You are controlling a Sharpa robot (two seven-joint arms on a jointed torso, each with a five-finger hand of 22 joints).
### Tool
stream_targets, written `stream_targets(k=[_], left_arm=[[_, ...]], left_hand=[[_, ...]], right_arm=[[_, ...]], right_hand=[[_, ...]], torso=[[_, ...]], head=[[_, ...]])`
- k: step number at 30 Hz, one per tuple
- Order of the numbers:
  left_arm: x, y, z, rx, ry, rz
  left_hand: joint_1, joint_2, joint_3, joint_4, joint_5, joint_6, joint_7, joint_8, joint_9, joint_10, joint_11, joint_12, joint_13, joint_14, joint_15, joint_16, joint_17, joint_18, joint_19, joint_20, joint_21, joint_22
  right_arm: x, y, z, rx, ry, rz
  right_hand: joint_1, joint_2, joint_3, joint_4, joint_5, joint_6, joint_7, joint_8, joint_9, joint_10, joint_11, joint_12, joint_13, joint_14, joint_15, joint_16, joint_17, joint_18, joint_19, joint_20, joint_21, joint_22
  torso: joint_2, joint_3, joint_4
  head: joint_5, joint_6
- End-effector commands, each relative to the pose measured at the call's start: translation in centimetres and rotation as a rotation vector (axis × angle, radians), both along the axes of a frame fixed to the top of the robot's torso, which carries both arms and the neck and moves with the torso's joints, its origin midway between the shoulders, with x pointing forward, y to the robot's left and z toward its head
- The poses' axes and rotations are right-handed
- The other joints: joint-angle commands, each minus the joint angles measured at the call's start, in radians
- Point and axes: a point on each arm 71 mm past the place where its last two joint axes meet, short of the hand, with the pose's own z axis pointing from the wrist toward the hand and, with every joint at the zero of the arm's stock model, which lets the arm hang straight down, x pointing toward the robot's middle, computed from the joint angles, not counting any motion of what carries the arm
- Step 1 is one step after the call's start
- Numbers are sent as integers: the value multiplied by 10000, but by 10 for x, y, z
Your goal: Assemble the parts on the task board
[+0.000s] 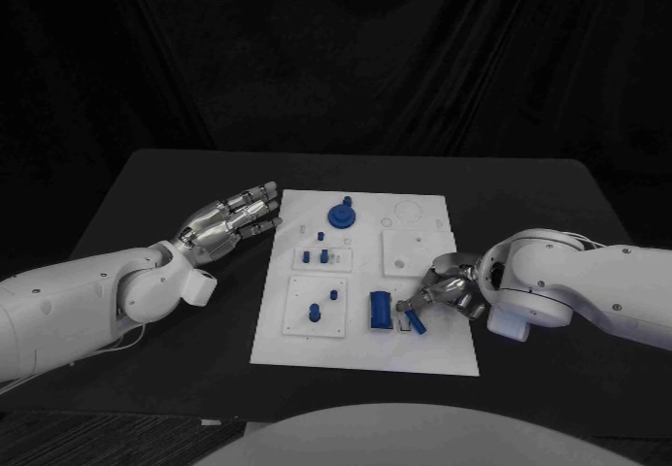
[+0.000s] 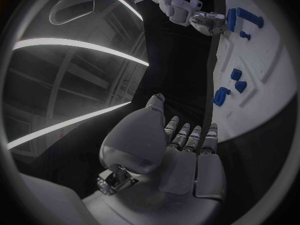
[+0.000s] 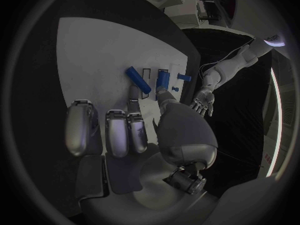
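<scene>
Right hand [image 1: 446, 291] reaches for loose blue bar [image 1: 415, 321] near task board [image 1: 420, 359] right edge; weak pinch risks slip. Left hand [image 1: 231, 221] hovers, fingers apart.

1. No text, label, brand, number or sign can be read on the flat white rectangular task board [image 1: 367, 291].
2. The small blue plastic parts [image 1: 380, 311] carry no readable marking either.

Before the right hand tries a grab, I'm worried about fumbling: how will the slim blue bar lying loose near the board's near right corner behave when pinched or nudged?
The blue bar looks like a stiff moulded piece, so it probably won't bend. It lies flat on the smooth task board, so a nudge from the right hand would likely slide or spin it. It looks small and thin, so probably light.
</scene>
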Motion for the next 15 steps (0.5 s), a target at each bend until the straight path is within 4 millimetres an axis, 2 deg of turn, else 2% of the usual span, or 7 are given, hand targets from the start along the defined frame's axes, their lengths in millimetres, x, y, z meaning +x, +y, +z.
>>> stream_targets(k=[1,2,3,5,8,12,15], left_arm=[[0,-2,1,-181,-11,-69],[0,-2,0,-181,-11,-70],[0,-2,0,-182,-11,-70],[0,-2,0,-185,-11,-73],[-1,-2,0,-192,-10,-82],[-1,-2,0,-195,-3,-90],[-1,-2,0,-194,0,-89]], left_hand=[[27,104,50,-19,66,-11,79,36,11,-26,-26,51,-2,15,77,34,12,98,44,18,39,-11],[27,104,50,-19,66,-11,79,36,11,-26,-26,51,-2,15,77,34,12,98,44,18,39,-11],[27,104,50,-19,66,-11,79,36,11,-26,-26,51,-2,15,77,34,12,98,44,18,39,-11],[29,105,52,-23,71,-8,83,36,11,-23,-25,56,-1,17,75,37,13,98,49,18,41,-6],[30,106,53,-25,73,-5,83,37,12,-22,-25,58,0,16,75,36,12,98,48,18,40,-9],[30,106,53,-25,73,-5,83,37,12,-22,-25,58,0,16,75,36,12,98,48,18,40,-9],[37,109,58,-33,83,-12,84,35,10,-23,-22,57,-1,20,76,42,14,99,50,18,41,-8]], right_arm=[[-6,-1,-7,-328,529,636],[-6,0,-7,-324,557,692],[-6,0,-7,-320,570,722],[-7,1,-7,-307,605,809],[-7,3,-7,-286,621,883],[-6,5,-7,-261,586,880],[-5,6,-7,-249,518,795]], right_hand=[[420,47,-17,-248,740,-616,537,-5,-1080,1046,86,25,2633,661,85,-40,472,196,107,81,-65,1828],[709,77,5,-453,1293,-636,545,25,-1124,1046,97,25,2633,656,94,-49,451,205,92,90,-107,1818],[884,95,39,-583,1626,-638,547,43,-1146,1046,99,25,2633,655,95,-51,446,206,91,91,-113,1817],[1163,134,67,-826,1950,-662,560,83,-1203,1046,108,25,2633,654,105,-55,437,209,87,101,-132,1814],[1464,170,105,-1100,2155,-664,567,166,-1251,1046,114,25,2633,665,111,-35,498,212,83,108,-153,1811],[1649,202,110,-1276,2082,-653,566,262,-1276,1046,115,25,2633,668,113,-29,515,208,91,112,-140,1817],[1752,282,138,-1365,2189,-518,538,406,-1257,1046,95,25,2633,676,102,-15,556,199,112,105,-91,1833]], torso=[[7,0,5],[7,0,4],[8,0,4],[8,0,2],[8,0,1],[4,-2,7],[6,-1,7]], head=[[14,-1],[19,-1],[21,-1],[16,-1],[15,-1],[21,-1],[11,-1]])
